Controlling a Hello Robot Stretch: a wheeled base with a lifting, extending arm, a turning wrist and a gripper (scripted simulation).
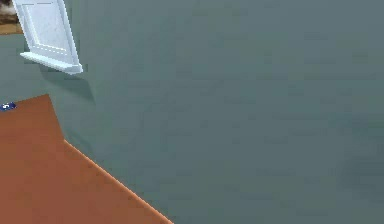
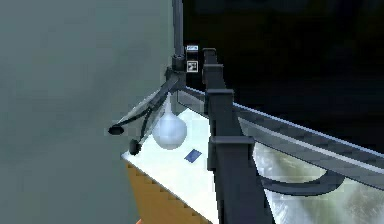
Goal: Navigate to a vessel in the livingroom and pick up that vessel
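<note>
The wall (image 1: 230, 100) looks matt, the floor (image 1: 40, 170) smooth and wood-like, the arm (image 2: 222, 120) dull and dark, the pale rounded object (image 2: 167, 128) smooth and faintly glossy, and the surface (image 2: 172, 166) smooth white.

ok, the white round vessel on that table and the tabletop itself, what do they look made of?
White round vessel: smooth and pale, softly shaded with no sharp glints, so likely matte ceramic; frosted glass is possible. Tabletop: flat, plain white and matte, probably painted or laminate. Its side panel is orange-brown and wood-like, though no grain shows.
</note>
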